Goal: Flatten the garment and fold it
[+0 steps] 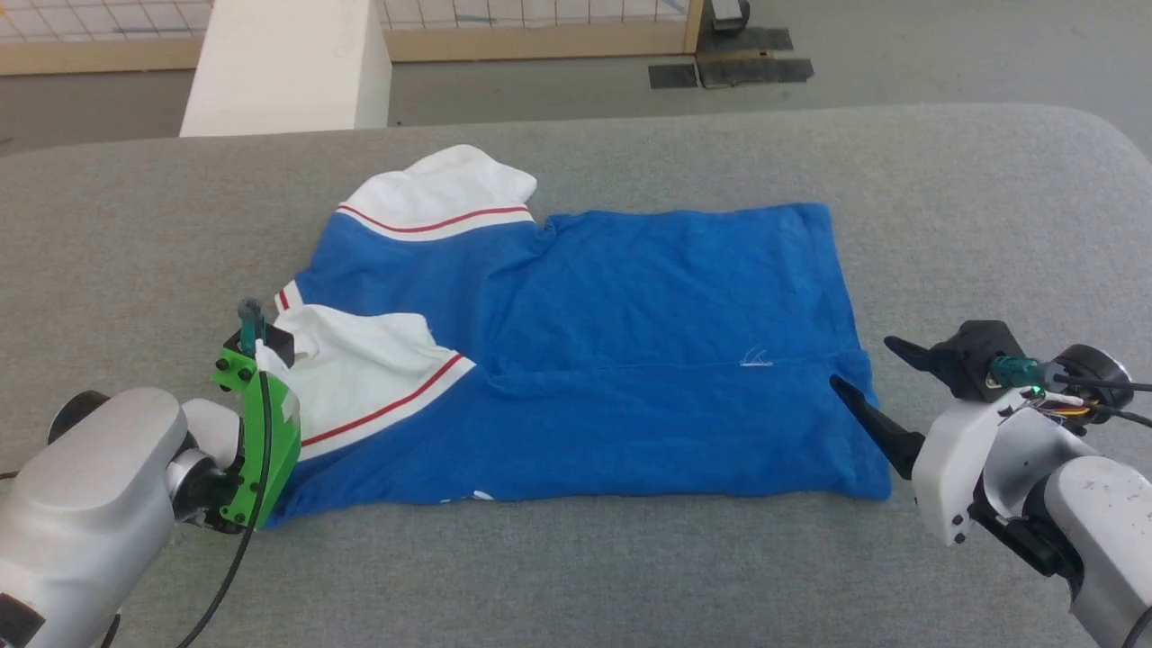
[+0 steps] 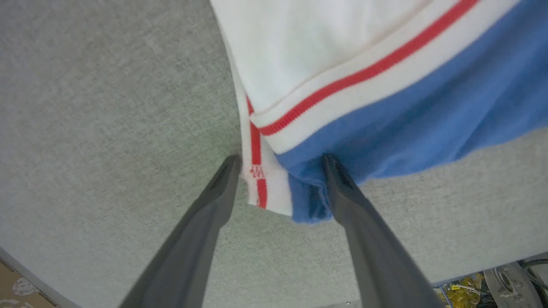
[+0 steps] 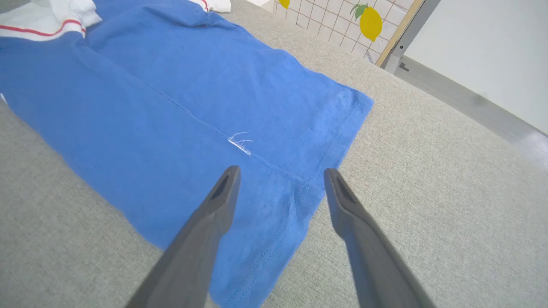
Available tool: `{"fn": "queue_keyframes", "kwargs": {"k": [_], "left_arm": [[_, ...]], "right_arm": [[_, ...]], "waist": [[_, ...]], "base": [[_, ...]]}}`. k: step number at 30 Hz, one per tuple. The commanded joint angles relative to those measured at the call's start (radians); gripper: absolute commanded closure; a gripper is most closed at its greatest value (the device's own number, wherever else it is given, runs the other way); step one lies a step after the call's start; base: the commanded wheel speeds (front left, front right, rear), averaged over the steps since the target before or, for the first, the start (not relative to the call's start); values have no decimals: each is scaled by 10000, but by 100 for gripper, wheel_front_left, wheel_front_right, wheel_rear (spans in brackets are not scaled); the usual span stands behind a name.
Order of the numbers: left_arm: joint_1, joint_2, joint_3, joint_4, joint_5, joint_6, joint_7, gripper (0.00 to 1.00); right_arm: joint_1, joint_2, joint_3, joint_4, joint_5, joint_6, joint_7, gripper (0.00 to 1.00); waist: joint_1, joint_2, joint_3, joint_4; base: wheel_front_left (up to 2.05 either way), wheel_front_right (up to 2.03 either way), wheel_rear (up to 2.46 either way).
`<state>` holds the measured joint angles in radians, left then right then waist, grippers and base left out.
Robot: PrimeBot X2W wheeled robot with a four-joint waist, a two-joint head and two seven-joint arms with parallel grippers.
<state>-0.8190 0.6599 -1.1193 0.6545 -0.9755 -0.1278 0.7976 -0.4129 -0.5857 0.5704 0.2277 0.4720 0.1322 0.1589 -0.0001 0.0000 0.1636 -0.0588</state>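
- The garment [image 1: 630, 360] lies about the middle of the grey bench [image 1: 990, 225], blue side up and doubled over lengthwise, white sleeves toward the bench's left edge and hem toward its right edge.
- 1 red-striped sleeve [image 1: 360, 369] lies folded onto the blue on the near side; the other sleeve [image 1: 450, 193] points to the far edge.
- My left hand [image 2: 280, 159] is spread wide, its 2 fingers either side of the garment's near-left corner, not clamped on it.
- My right hand [image 3: 280, 171] is spread wide too, at the hem near a white loose thread [image 3: 239, 141], gripping nothing.
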Motion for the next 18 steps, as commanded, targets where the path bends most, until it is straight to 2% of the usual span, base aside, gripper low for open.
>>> {"fn": "queue_keyframes", "kwargs": {"k": [1,2,3,4,12,15,18], "left_arm": [[209,-128,-132,199,37,16,-61,0],[235,-180,-158,320,-6,9,-73,1],[237,-215,-185,393,-22,3,-98,56],[237,-249,-220,463,-41,-4,-140,100],[227,0,-423,117,-387,-25,-498,100],[227,189,-460,-165,-545,-26,-700,100],[184,346,-586,-597,-625,-27,-856,100]], "right_arm": [[-155,36,73,76,102,-15,-67,0],[-199,24,115,112,128,-15,-81,0],[-241,7,139,138,153,-15,-90,0],[-303,-21,156,170,168,-15,-118,0],[-869,-445,419,113,300,-15,55,0],[-1364,-822,891,-74,288,-15,510,0],[-1876,-1315,1617,-178,759,-15,1479,0]], "waist": [[1,0,128,-107],[1,0,140,-113],[1,0,138,-114],[1,0,113,-110],[1,0,-390,41],[1,0,-542,76],[1,0,-672,190]], "base": [[0,0,0],[0,0,0],[0,0,0],[0,0,0],[0,0,0],[0,0,0],[0,0,0]]}}
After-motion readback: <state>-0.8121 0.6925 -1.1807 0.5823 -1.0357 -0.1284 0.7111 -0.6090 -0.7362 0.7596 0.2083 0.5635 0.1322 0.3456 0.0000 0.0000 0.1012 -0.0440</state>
